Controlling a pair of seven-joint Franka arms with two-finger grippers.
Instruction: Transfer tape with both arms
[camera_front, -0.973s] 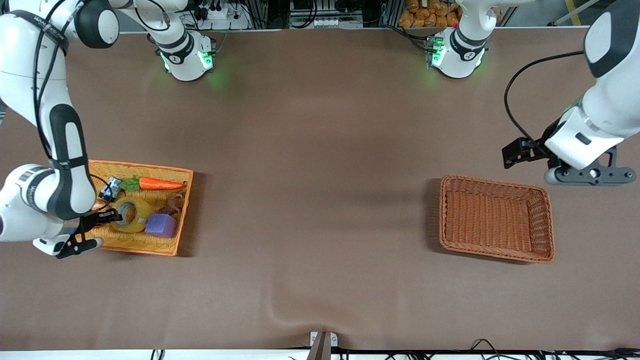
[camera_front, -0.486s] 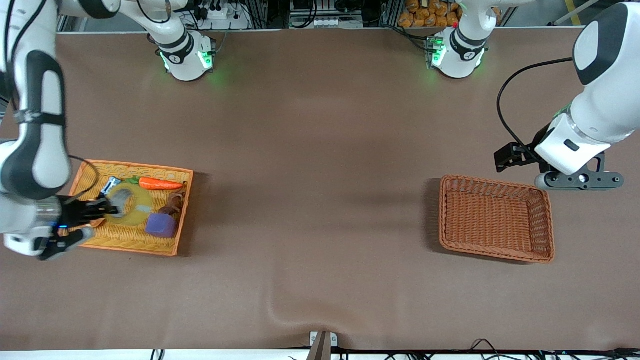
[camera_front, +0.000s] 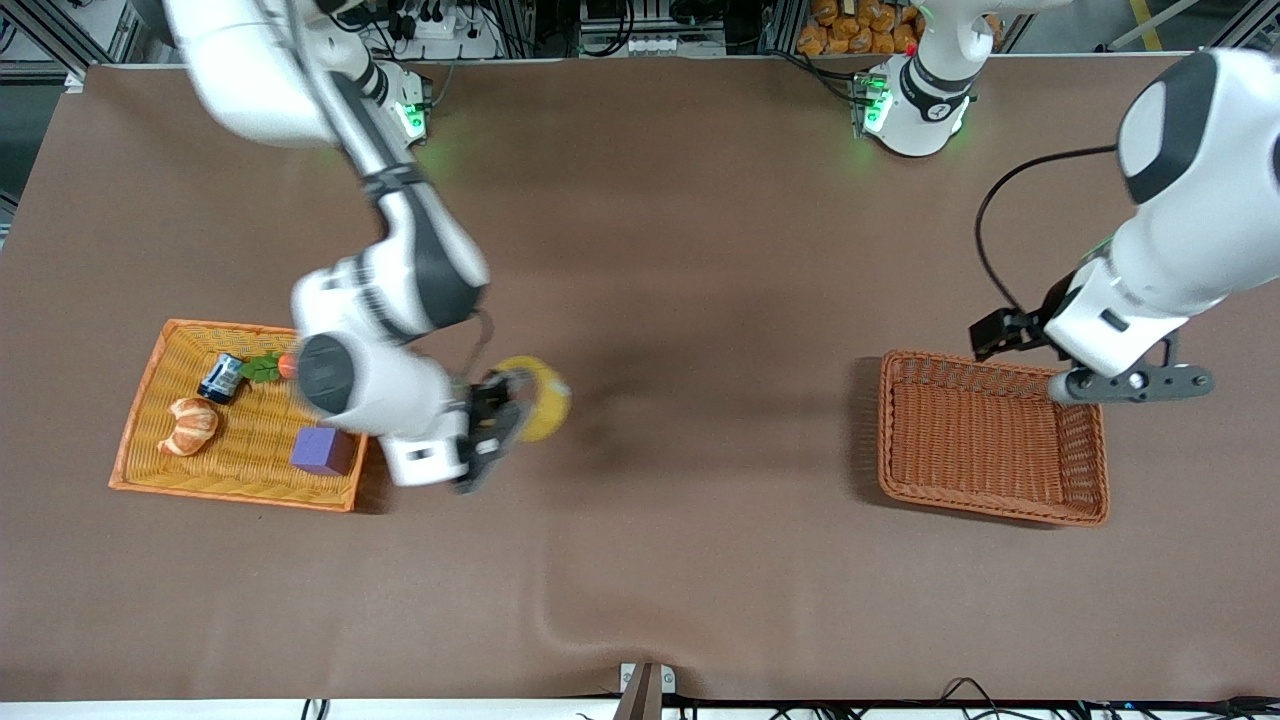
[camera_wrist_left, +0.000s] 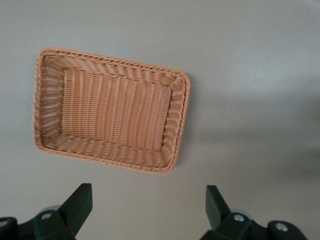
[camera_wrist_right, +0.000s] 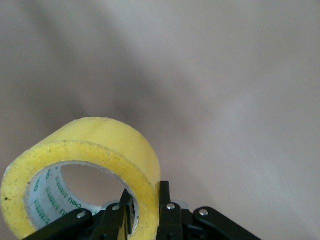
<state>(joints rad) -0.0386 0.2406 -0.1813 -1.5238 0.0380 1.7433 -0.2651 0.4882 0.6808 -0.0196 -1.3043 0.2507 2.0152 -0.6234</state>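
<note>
My right gripper (camera_front: 503, 418) is shut on the tape (camera_front: 540, 400), a yellow roll with a grey-white core. It holds the roll in the air over bare table just beside the orange tray (camera_front: 230, 497), on the side toward the table's middle. In the right wrist view one finger is inside the core and the other outside, pinching the wall of the tape (camera_wrist_right: 95, 150) in the right gripper (camera_wrist_right: 146, 212). My left gripper (camera_front: 1130, 383) hangs open and empty over the brown basket's (camera_front: 885, 430) rim toward the robots' bases. The left wrist view shows the left gripper (camera_wrist_left: 148, 207) with its fingers wide apart.
The orange tray holds a purple cube (camera_front: 322, 450), an orange croissant-shaped piece (camera_front: 190, 425), a small blue can (camera_front: 221, 377) and a carrot (camera_front: 268, 367) partly hidden by the right arm. The brown basket (camera_wrist_left: 177, 125) has nothing in it.
My right arm lifted the tape out of the orange tray and swung it toward the table's middle. My left gripper drifted toward the basket, over its rim.
</note>
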